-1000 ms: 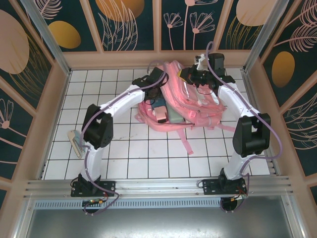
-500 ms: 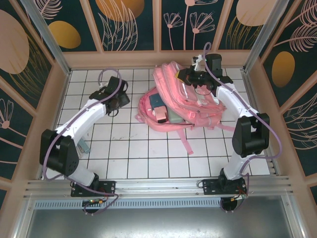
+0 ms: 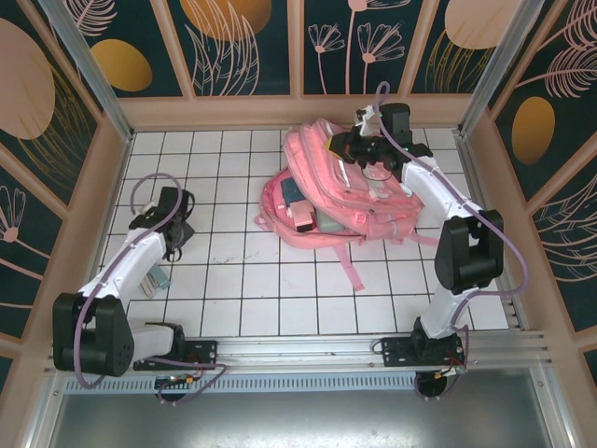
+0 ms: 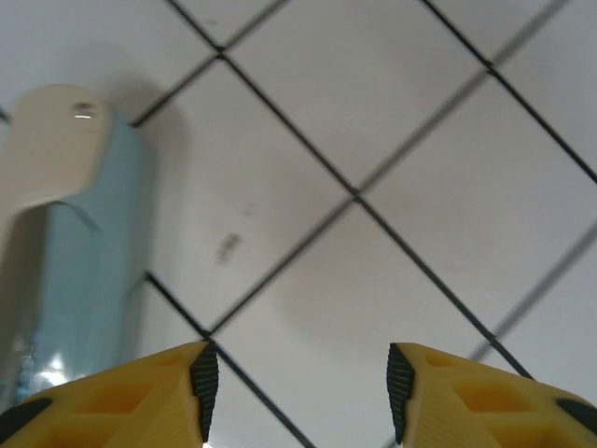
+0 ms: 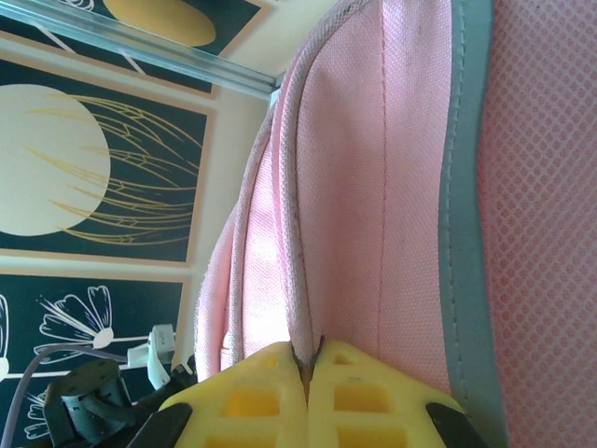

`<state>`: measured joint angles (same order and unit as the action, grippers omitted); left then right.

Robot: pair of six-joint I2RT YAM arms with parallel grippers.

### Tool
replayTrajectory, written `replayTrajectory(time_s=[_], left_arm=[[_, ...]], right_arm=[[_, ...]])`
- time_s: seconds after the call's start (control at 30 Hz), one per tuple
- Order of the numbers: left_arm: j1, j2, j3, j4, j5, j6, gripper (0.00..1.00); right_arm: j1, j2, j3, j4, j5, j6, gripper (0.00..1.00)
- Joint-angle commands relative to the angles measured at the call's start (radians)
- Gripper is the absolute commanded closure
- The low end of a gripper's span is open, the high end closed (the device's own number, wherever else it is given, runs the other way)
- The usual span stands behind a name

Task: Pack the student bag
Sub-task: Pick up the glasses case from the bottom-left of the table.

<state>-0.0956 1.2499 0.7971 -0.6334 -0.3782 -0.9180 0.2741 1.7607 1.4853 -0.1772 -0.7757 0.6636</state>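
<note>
Right tool [image 5: 306,362] clamped on seam of large soft pink fabric backpack [image 5: 373,187], left tool [image 4: 298,387] held apart over white tiled table [image 4: 392,168]

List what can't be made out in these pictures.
Pale blue item, left wrist view: cut off by the frame edge and the left gripper; its kind is unclear.
Packed items in the student bag, top view: too small, partly under fabric.
Bag opening, right wrist view: hidden by the fold the right gripper pinches.

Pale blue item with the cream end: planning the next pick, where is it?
In the left wrist view, the pale blue item lies just ahead-left of the left claw; from above, it's near-left on the tiled table, beside the left arm.
</note>
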Motion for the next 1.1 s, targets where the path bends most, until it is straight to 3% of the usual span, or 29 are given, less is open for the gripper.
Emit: replayTrajectory(time_s=[0.0,0.37,0.53,0.87,0.97,1.07], left_arm=[[0.074,-0.061,-0.045,-0.038,-0.051,-0.001,0.51],[0.301,-0.132,-0.175,-0.014,-0.038,-0.02,0.58],[0.402,-0.105,-0.243,0.064,0.068,-0.012,0.59],[0.413,-0.026,-0.278,0.124,0.088,-0.011,0.61],[0.413,-0.012,-0.285,0.138,0.105,-0.008,0.72],[0.413,-0.019,-0.275,0.134,0.111,0.005,0.76]], right_arm=[[0.032,-0.001,0.077,0.072,-0.062,-0.015,1.0],[0.049,0.03,0.137,0.04,-0.055,-0.021,1.0],[0.049,0.028,0.139,0.028,-0.05,-0.029,1.0],[0.047,0.025,0.139,0.021,-0.045,-0.037,1.0],[0.046,0.024,0.139,0.019,-0.043,-0.038,1.0],[0.046,0.024,0.138,0.019,-0.042,-0.038,1.0]])
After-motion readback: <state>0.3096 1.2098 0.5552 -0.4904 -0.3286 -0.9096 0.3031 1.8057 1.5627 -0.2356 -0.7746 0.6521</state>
